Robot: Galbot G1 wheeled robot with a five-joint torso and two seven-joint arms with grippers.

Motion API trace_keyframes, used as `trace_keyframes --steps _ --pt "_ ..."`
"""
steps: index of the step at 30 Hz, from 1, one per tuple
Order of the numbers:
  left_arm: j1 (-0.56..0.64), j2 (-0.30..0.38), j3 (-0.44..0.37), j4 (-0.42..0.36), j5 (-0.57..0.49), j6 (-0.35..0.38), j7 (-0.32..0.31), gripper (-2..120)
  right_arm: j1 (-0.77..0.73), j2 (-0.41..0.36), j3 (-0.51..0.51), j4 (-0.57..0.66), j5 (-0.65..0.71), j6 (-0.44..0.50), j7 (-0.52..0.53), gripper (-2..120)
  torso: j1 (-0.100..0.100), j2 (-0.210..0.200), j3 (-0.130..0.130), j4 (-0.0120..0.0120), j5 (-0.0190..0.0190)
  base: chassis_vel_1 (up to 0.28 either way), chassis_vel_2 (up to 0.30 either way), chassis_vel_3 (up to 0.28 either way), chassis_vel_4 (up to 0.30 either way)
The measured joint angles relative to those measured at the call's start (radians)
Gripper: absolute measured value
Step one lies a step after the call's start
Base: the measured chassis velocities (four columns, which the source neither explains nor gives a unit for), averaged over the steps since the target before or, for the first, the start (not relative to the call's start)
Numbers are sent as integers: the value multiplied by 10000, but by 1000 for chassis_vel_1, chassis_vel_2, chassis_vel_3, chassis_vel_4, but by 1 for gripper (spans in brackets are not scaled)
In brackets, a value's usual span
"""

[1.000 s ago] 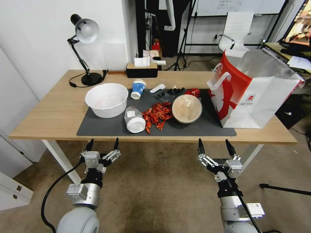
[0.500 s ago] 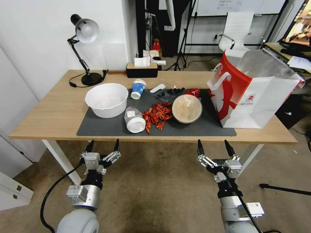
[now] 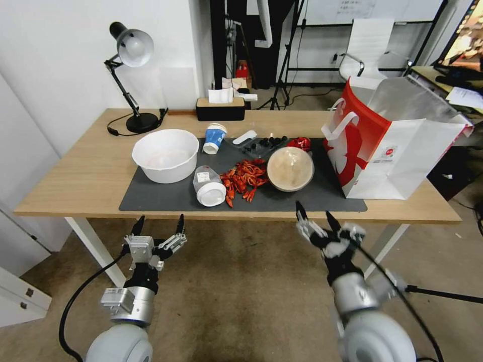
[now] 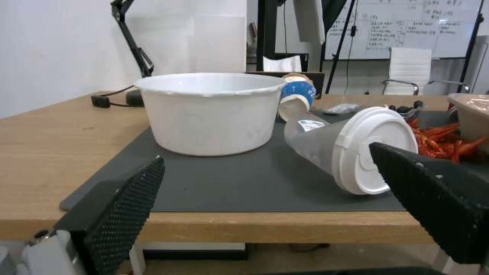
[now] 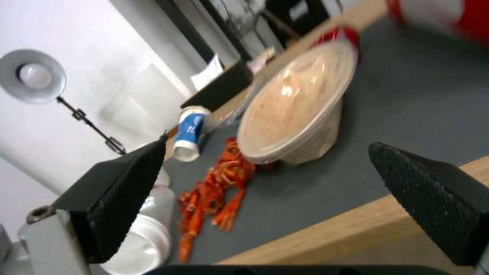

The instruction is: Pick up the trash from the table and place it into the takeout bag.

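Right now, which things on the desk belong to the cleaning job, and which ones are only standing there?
Part of the job:
round plastic dish
white-lidded clear cup
blue-and-white paper cup
red wrapper
takeout bag
right claw, open, near the desk edge
left claw, open, in front of the desk edge

Only standing there:
black desk lamp
tissue box

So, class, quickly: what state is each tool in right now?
Left tool: open, holding nothing, in front of the table edge.
Right tool: open, holding nothing, at the table's front edge.
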Motion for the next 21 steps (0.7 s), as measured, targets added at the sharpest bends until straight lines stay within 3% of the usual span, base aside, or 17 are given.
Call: trace_keyframes --steps 5,7,8,10,21 --pt "11 27 -43 -35 1 14 -5 100 929 -151 -126 -164 1741 -477 733 100 0 0 0 2 -1 0 0 0 0" --pt "27 26 -88 -56 1 29 -10 100 1838 -205 -204 -364 3545 -851 1532 100 0 -1 0 3 0 0 0 0 0" --pt "27 26 -88 -56 1 29 -10 100 1838 -205 -204 -364 3545 -851 1532 100 0 -1 0 3 0 0 0 0 0" --pt "70 -19 -151 -84 4 35 -14 100 2678 -191 -214 -560 5412 -1341 2738 100 0 -1 0 2 -2 0 0 0 0" --pt "73 -127 -217 -111 43 110 -42 100 4465 77 -573 -1632 6548 -1074 4010 100 0 -1 0 1 -1 0 0 0 0"
